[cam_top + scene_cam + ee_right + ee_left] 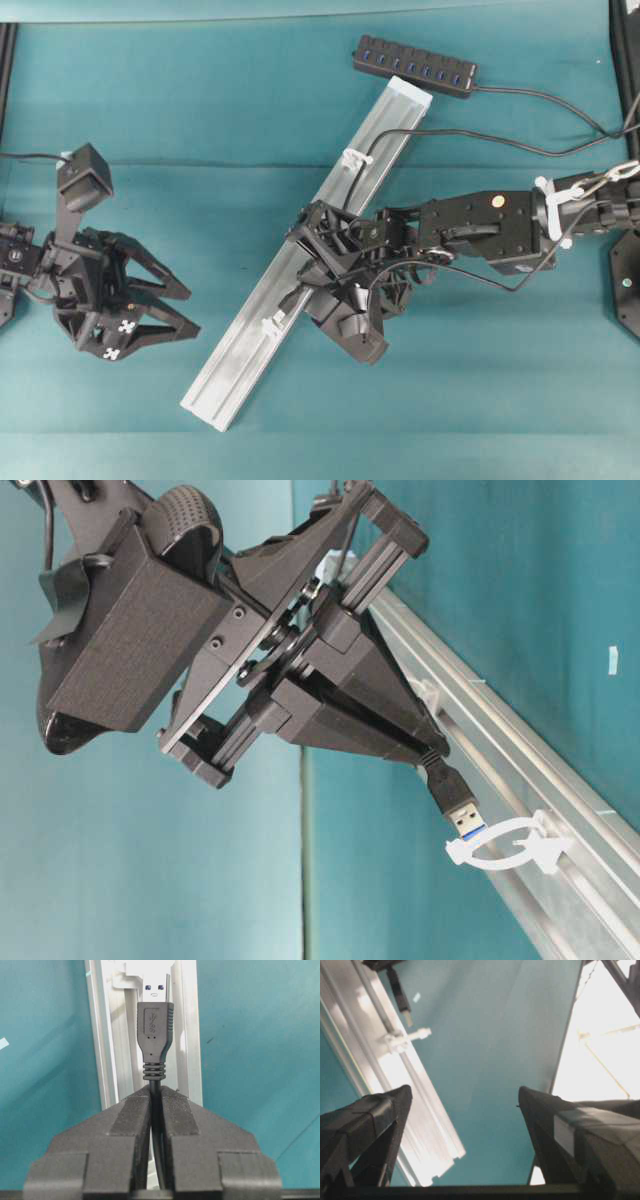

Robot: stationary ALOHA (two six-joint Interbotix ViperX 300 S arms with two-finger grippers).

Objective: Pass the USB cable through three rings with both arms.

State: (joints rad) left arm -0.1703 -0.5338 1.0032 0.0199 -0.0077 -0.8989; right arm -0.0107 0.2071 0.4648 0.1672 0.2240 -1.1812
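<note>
My right gripper (156, 1091) is shut on the USB cable's black cord just behind the plug (155, 1030). The plug's metal tip points along the silver rail (240, 350) at a white ring (145, 970) and stops just short of it. From table level the plug (455, 795) hangs right before that ring (510, 850), with another ring (428, 693) behind the gripper (430, 755). From overhead two rings (355, 158) (272, 322) show on the rail, and the right gripper (303, 288) sits between them. My left gripper (192, 310) stands open and holds nothing, left of the rail.
A black multi-port hub (415, 65) lies at the rail's far end, and its cord (540, 97) loops off to the right. In the left wrist view the rail's near end (435, 1145) lies by my left finger (380, 1110). Teal cloth covers the table.
</note>
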